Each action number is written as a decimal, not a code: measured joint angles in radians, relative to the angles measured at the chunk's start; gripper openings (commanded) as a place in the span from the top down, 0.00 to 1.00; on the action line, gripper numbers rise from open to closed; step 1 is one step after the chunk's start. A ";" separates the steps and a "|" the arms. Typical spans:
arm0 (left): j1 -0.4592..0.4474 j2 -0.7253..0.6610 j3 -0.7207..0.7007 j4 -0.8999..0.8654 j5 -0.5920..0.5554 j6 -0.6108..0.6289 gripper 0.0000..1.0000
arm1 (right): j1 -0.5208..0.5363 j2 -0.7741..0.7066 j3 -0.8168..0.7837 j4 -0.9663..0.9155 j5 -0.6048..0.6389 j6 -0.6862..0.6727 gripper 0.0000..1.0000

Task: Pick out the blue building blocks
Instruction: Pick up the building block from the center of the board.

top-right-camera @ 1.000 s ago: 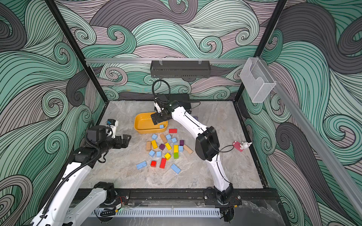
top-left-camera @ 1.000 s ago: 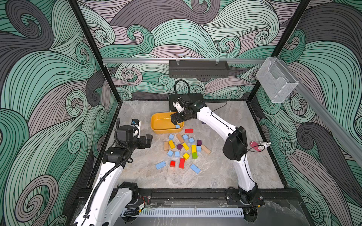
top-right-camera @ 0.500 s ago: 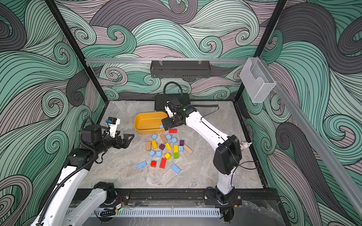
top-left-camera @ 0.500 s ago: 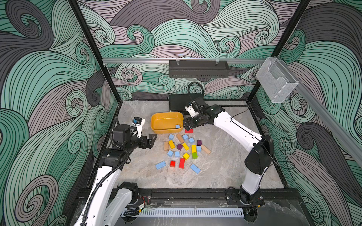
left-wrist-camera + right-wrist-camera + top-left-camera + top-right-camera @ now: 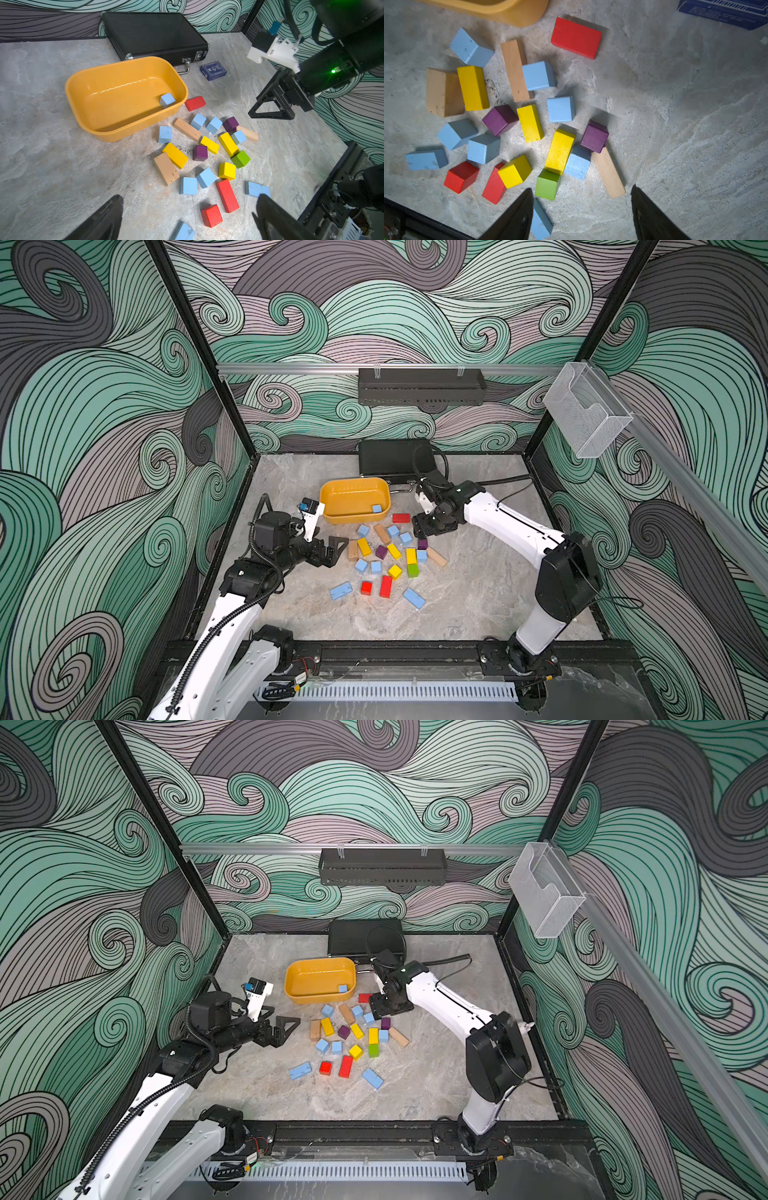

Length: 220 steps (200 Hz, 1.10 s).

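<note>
The stone-look bench (image 5: 478, 605) carries a black case (image 5: 390, 458) at its far edge, with a yellow tub (image 5: 353, 519) just in front. Left jaws stand wide open and empty toward the bench's left edge; right jaws, parted and gripping nothing, hang over the pile's far-right fringe. The blue building blocks (image 5: 361, 565) are matte pale sky-blue: six cubes and two longer bricks lie mid-bench among other-coloured blocks (image 5: 385, 586), one blue cube (image 5: 377, 509) in the tub's corner.
</note>
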 measured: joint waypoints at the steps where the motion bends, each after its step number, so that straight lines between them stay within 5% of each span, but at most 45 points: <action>1: -0.002 0.000 -0.001 0.000 0.000 0.000 0.02 | 0.000 0.000 -0.002 0.000 0.000 0.000 0.31; 102: -0.181 0.139 -0.039 0.100 -0.080 -0.039 0.01 | -0.006 0.044 -0.100 0.083 -0.072 0.061 0.40; 220: -0.206 0.163 -0.082 0.148 -0.126 -0.058 0.01 | -0.005 0.115 -0.121 0.117 -0.085 0.105 0.45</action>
